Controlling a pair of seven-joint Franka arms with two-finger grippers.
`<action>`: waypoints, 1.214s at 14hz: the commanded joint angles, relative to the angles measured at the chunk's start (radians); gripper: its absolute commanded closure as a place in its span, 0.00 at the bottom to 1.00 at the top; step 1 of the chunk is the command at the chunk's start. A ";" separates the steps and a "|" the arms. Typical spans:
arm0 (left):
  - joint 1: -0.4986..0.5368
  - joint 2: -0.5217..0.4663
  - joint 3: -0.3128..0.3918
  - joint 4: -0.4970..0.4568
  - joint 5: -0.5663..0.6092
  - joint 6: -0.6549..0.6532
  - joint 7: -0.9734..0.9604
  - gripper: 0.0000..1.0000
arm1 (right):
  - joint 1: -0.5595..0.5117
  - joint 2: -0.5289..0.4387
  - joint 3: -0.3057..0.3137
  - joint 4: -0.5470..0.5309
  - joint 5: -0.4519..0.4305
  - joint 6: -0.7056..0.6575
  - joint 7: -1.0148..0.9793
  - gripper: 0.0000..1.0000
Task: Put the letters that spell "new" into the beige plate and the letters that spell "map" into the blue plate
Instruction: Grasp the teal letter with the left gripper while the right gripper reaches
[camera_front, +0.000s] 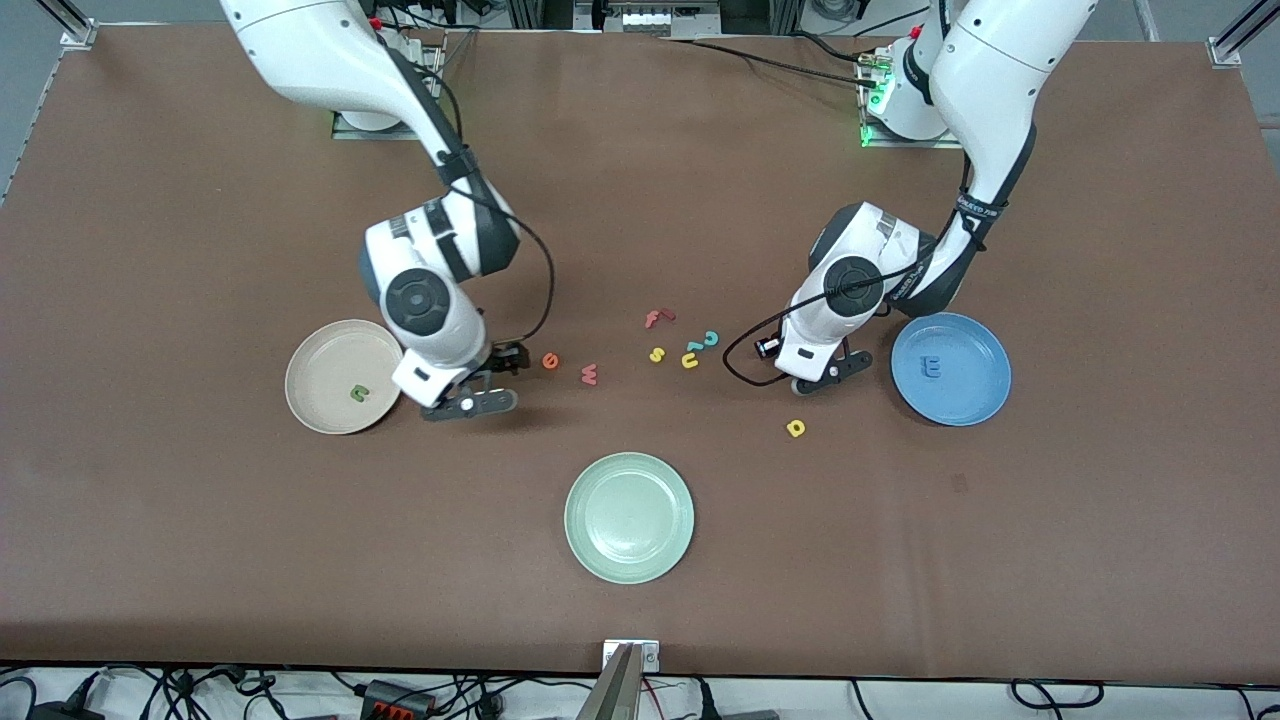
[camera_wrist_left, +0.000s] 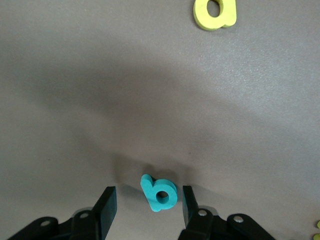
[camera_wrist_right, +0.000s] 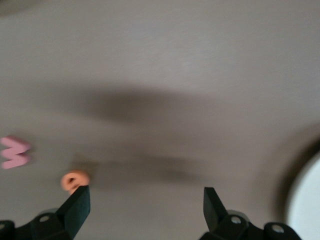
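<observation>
Pale green plate (camera_front: 629, 517) nearest, then yellow p (camera_front: 796, 428). Left tool (camera_wrist_left: 145, 206) part-closed astride teal a (camera_wrist_left: 160, 193), no pinch yet. Right tool (camera_wrist_right: 145, 202) released beside orange e (camera_front: 549, 360), w (camera_front: 589, 374) just beside — n (camera_front: 359, 393) in beige plate (camera_front: 318, 375), m (camera_front: 932, 367) in blue plate (camera_front: 975, 385). No readable labels.

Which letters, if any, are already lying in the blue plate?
Only the blue m lies in the blue plate; the teal a and yellow p are on the table.
</observation>
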 joint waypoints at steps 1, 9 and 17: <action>-0.003 0.012 -0.001 0.003 0.013 0.025 -0.019 0.45 | 0.042 0.060 -0.002 0.055 0.033 0.023 0.039 0.00; 0.000 -0.019 0.001 0.007 0.015 -0.003 -0.005 0.86 | 0.101 0.118 -0.004 0.061 0.052 0.077 0.139 0.19; 0.141 -0.080 0.024 0.174 0.265 -0.457 0.376 0.85 | 0.102 0.130 -0.004 0.059 0.058 0.086 0.205 0.38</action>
